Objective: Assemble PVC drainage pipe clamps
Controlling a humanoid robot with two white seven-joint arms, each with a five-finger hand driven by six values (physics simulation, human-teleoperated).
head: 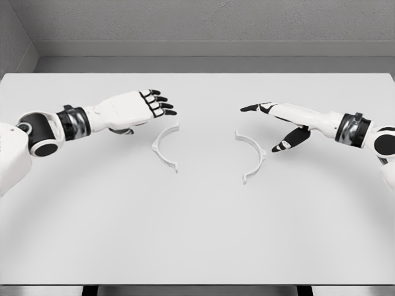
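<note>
A white counter (pixel 197 234) fills most of the head view, with a grey wall behind its far edge. Two thin white half-rings lie flat on it near the middle, well apart from each other. The left half-ring (pixel 164 147) curves like a "C" with its bulge toward the left and its open side facing right; the right half-ring (pixel 253 156) mirrors it, bulging to the right with its open side facing left, so the two openings face one another across a bare gap. Each half-ring has small tabs at its ends. The left hand (pixel 139 108) comes in from the left edge on a white arm with a dark wrist joint and sits just beyond the far end of the left half-ring, above the counter; its dark-tipped fingers (pixel 162 103) are loosely bent and hold nothing, and whether the hand touches the half-ring cannot be told. The right hand (pixel 287 120) reaches in from the right edge, near the right half-ring but apart from it. Its fingers (pixel 252 107) are stretched out and released, one pointing left and the thumb angled down toward the counter, gripping nothing.
</note>
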